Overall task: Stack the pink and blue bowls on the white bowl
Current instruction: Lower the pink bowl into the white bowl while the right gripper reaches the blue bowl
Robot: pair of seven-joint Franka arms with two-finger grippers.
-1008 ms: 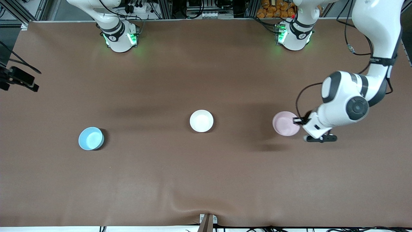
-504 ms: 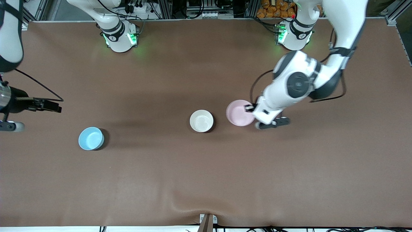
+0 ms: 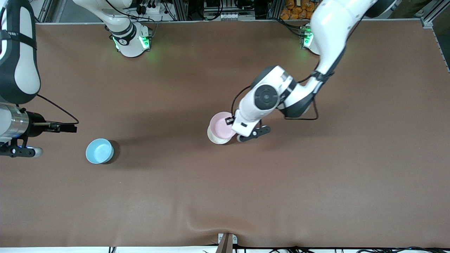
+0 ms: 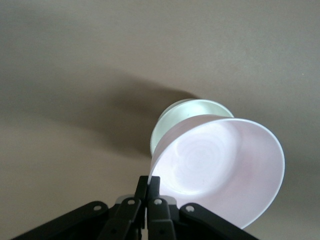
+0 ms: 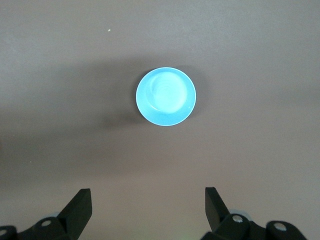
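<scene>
The left gripper (image 4: 148, 181) is clamped on the rim of the pink bowl (image 3: 221, 125), holding it in the air just over the white bowl (image 3: 217, 138). The right gripper (image 5: 148, 206) hangs over the table with its fingers spread wide — the blue bowl (image 5: 166, 96) sits on the table (image 3: 225, 182) ahead of it, untouched.

— What do we see apart from the job's own pieces?
— We see a brown worktop (image 3: 225, 196) with a soft wrinkle in its cover near the edge closest to the front camera.
— Anything at that edge?
— A small metal bracket (image 3: 226, 240) sits at the middle of it, with black cables (image 3: 316, 249) along the rim.
— And along the edge by the bases?
— We make out metal framing (image 3: 182, 10), more cables, and some orange packets (image 3: 299, 8) toward the left arm's end.
</scene>
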